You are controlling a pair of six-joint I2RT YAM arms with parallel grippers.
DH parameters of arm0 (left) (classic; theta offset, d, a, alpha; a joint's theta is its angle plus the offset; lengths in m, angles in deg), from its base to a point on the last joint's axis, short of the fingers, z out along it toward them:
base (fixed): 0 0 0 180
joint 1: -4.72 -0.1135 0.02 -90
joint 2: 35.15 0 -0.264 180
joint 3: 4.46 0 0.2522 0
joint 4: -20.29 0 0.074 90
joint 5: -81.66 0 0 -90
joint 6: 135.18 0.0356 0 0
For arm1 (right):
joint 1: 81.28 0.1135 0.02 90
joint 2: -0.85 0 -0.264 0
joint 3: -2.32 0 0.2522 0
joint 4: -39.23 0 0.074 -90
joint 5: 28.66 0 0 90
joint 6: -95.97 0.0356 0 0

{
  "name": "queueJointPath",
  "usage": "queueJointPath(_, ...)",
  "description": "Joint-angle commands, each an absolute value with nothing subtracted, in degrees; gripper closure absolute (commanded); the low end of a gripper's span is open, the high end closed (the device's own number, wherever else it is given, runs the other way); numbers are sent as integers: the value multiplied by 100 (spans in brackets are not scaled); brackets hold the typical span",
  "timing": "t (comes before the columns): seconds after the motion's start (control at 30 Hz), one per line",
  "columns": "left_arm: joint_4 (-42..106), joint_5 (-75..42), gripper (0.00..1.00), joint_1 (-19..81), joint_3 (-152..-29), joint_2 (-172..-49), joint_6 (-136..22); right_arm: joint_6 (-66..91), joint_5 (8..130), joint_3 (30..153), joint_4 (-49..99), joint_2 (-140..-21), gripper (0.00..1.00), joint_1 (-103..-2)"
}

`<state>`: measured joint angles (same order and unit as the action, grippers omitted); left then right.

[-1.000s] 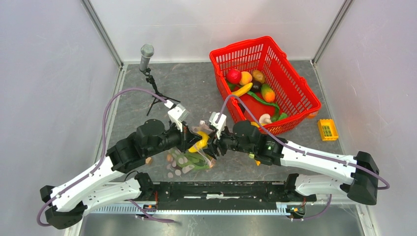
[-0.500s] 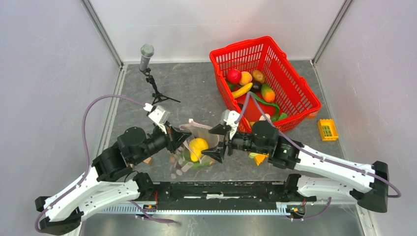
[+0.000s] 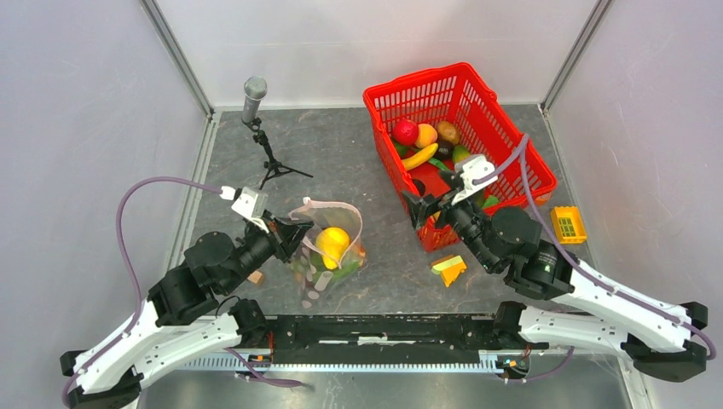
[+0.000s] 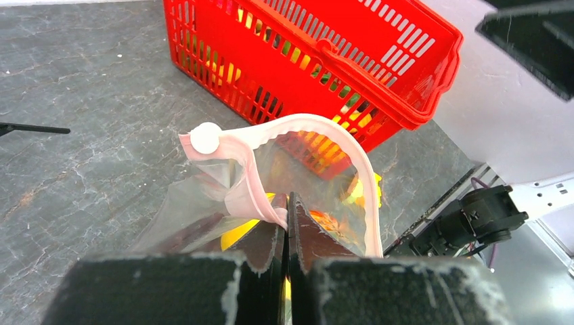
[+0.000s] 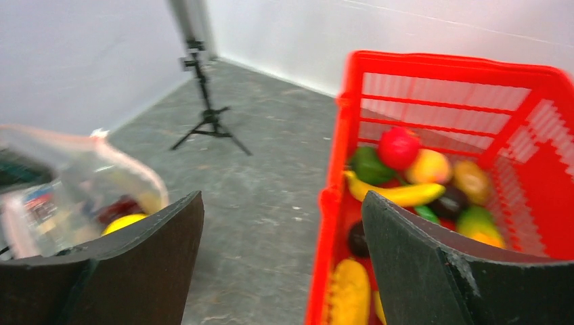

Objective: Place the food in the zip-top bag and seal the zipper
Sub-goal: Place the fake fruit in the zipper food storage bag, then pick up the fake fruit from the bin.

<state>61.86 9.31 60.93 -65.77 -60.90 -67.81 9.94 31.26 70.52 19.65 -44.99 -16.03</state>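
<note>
At your left gripper (image 4: 288,206): clamped on pale-pink zipper strip (image 4: 245,177) of clear pink-dotted plastic bag (image 4: 189,210).
Your right gripper (image 5: 282,203): wide, empty, at red mesh basket (image 5: 447,66) rim.

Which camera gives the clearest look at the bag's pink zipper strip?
Left wrist: the zipper arcs open close up, pinched by the left gripper. The top view shows only a small pale loop; the right wrist view shows it blurred at its left edge.
</note>
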Motion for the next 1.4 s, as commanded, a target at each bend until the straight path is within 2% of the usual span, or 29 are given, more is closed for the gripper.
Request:
queueJointPath(0.0,5851,958,98,6065,-6729,-6224,-6858,743,1072,7672,1204,-4854,11,-1705)
queueJointPath(0.07,5890,868,98,6066,-6787,-6319,-6818,755,972,7960,783,-5191,11,-2195)
queueJointPath(0.23,5905,560,98,6066,-6914,-6606,-6824,857,2720,8042,379,-5763,11,-4234)
queueJointPath(0.47,6109,406,98,6070,-6931,-6666,-6858,895,4323,7833,-260,-6250,8,-5649)
queueJointPath(0.6,6095,371,98,6067,-6907,-6659,-6863,734,5039,7492,88,-6623,7,-6408)
queueJointPath(0.77,6067,300,98,6071,-6926,-6744,-6812,645,5472,7507,794,-7357,6,-6661)
queueJointPath(0.9,6069,232,98,6069,-6909,-6775,-6850,703,4999,7817,1294,-8224,7,-6680)
queueJointPath(1.07,5989,214,98,6066,-6789,-6704,-6943,919,4402,8702,1156,-9534,8,-6698)
queueJointPath(1.2,6072,205,98,6064,-6807,-6639,-6970,719,4229,8842,1704,-10040,8,-6746)
queueJointPath(1.37,6138,339,98,6067,-6782,-6525,-6970,566,4168,9272,1542,-10642,13,-6903)
